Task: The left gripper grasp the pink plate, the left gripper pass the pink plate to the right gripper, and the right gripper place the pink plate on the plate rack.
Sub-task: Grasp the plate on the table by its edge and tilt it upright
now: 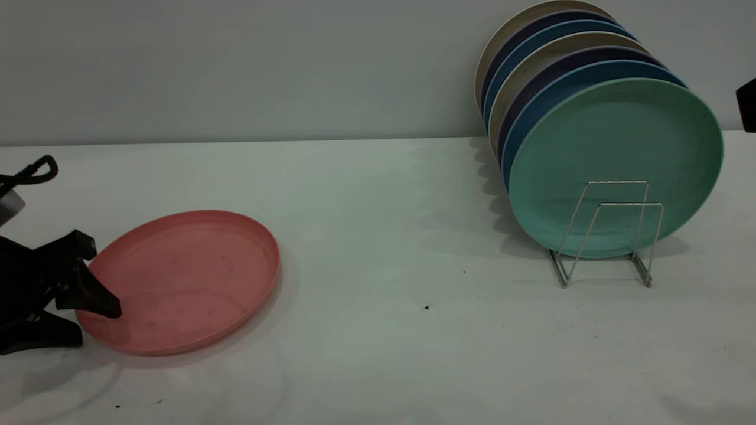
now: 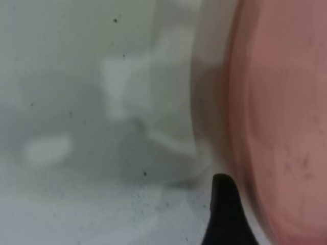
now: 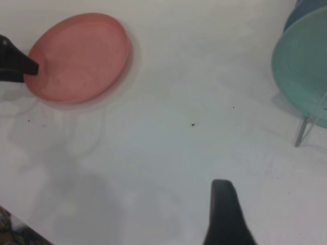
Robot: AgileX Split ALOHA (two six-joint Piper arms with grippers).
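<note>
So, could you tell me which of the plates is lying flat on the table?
The pink plate, at the left gripper. It lies alone on the table; the green plate and the others behind it stand on edge in the rack.

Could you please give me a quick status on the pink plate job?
Left gripper open, straddling the pink plate rim. Plate on the table. Right gripper far off, raised. Plate rack front loops free before the mint-green plate.
</note>
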